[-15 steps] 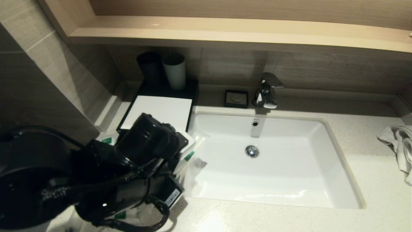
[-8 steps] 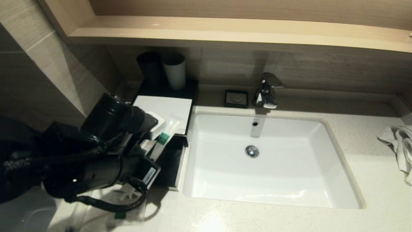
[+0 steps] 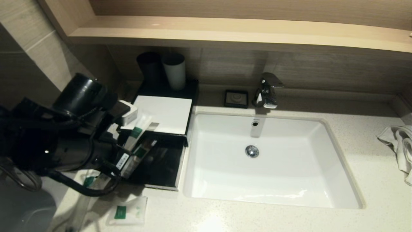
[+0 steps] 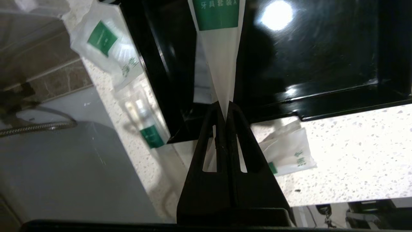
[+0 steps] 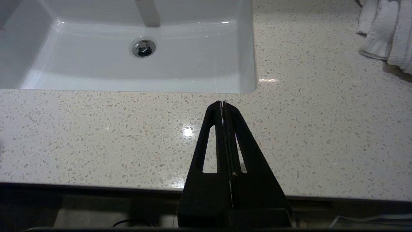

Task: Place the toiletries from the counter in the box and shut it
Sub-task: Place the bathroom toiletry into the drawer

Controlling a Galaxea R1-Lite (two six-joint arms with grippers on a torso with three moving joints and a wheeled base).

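My left gripper (image 4: 226, 108) is shut on the lower end of a long thin translucent packet (image 4: 219, 48) with a green label. The packet (image 3: 136, 132) hangs tilted over the left part of the box's open black drawer (image 3: 161, 170). The box (image 3: 162, 112) has a flat white top. On the counter (image 3: 225, 216) a small squarish packet (image 3: 127, 211) lies in front of the drawer. Another small packet (image 4: 106, 45) and a long thin one (image 4: 145, 125) lie beside the drawer's left wall. My right gripper (image 5: 222, 103) is shut and empty above the counter's front edge.
The white sink basin (image 3: 334, 154) lies right of the box, with a chrome tap (image 3: 267, 90) and a small black soap dish (image 3: 236, 98) behind it. A dark cup (image 3: 149, 67) and a white cup (image 3: 174, 71) stand on the black back part of the box. A white towel (image 3: 399, 145) lies far right.
My left arm has swung left and back, carrying the long packet from the sink's edge to over the drawer's left side. The open drawer and the small front packet have come into view.
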